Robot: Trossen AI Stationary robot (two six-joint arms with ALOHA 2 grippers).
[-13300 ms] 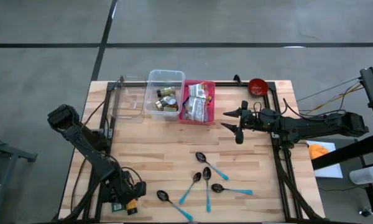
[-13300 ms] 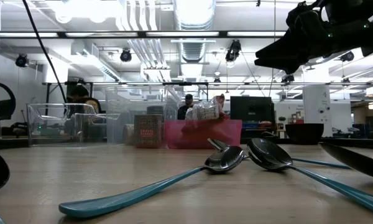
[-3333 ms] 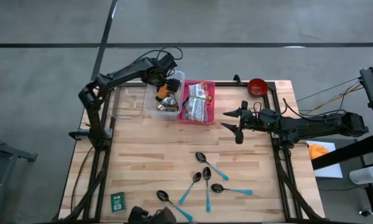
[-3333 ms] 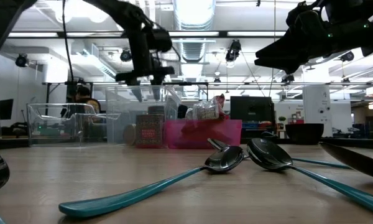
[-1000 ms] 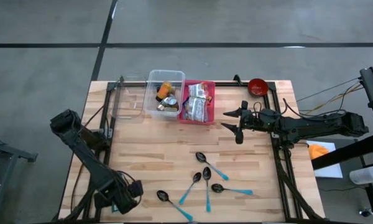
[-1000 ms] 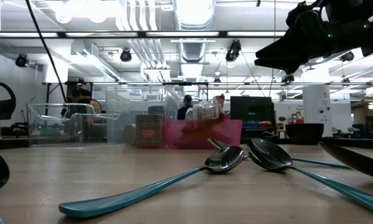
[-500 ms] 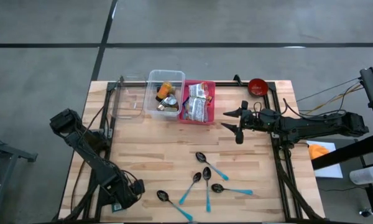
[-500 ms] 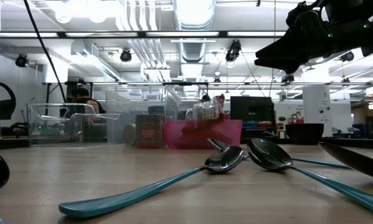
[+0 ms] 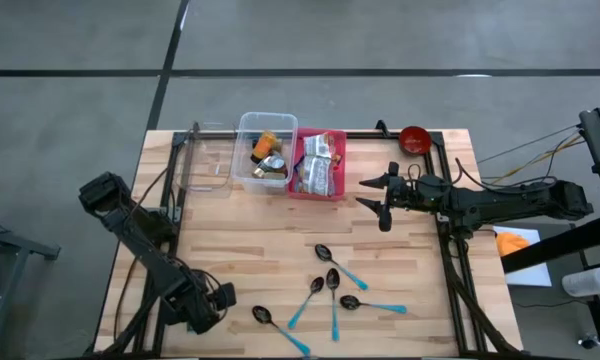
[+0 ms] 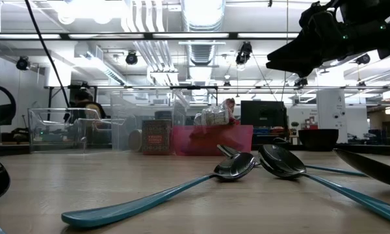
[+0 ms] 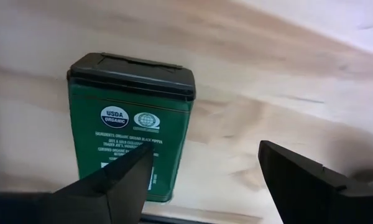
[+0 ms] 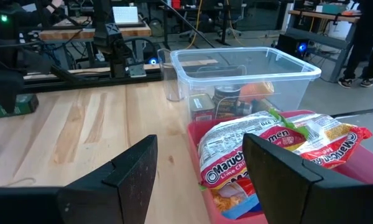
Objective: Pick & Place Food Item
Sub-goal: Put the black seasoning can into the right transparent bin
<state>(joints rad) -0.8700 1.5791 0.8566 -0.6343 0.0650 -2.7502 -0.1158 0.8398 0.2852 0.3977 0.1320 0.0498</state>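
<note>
Grey floor (image 9: 380, 35) around the wooden table (image 9: 270, 240), crossed by dark seam lines. Beyond the table's far edge: open workshop hall, ceiling (image 10: 201, 19) hung with white ducts, pipes and bright strip lights. Behind the table, workbenches (image 12: 87, 31) carrying equipment, monitors (image 10: 263, 114) and cabling. A white column (image 10: 328, 107) stands off to one side of the monitors. An office chair (image 10: 0, 104) shows near the table's edge.

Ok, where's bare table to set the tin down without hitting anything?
Bare wood lies between the clear bin and pink bin at the back and the teal spoons in front. The front centre is crowded with spoons. The left gripper sits over the green tin front-left.
</note>
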